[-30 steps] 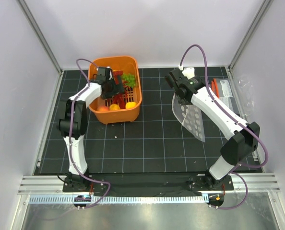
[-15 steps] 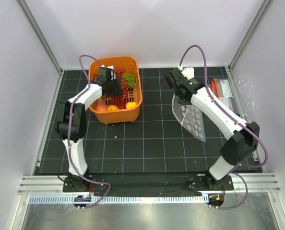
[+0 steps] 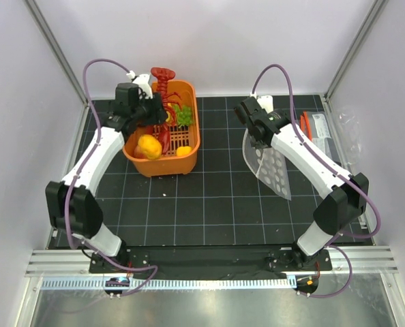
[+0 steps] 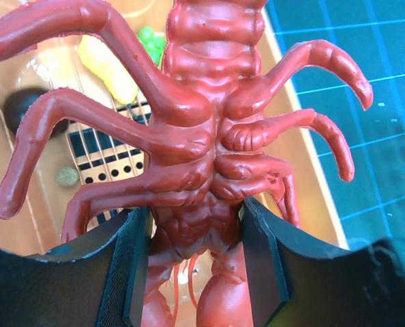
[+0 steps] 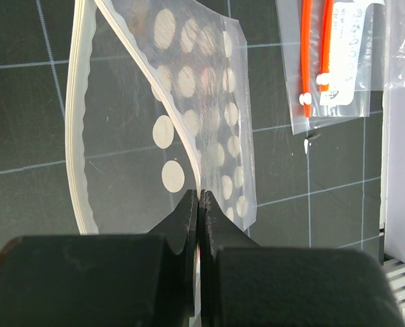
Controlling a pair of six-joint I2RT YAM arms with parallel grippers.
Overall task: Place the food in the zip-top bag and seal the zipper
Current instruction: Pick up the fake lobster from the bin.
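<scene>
Three white walls [image 3: 223,41] — black gridded mat [image 3: 216,197]

The red lobster [image 4: 209,136] is sitting clamped across its body in the left hand [image 4: 196,214], underside showing, curved legs splaying out and most of its length sticking out past the fingertips. The green grapes [image 3: 183,114] are lying just right of that hand, and a round orange fruit [image 3: 184,150] is lying nearer than it. The clear dotted bag [image 5: 189,88] is hanging limp from the right hand [image 5: 199,197], which is pinching one lip. Its zipper [image 5: 71,136] is gaping open.
</scene>
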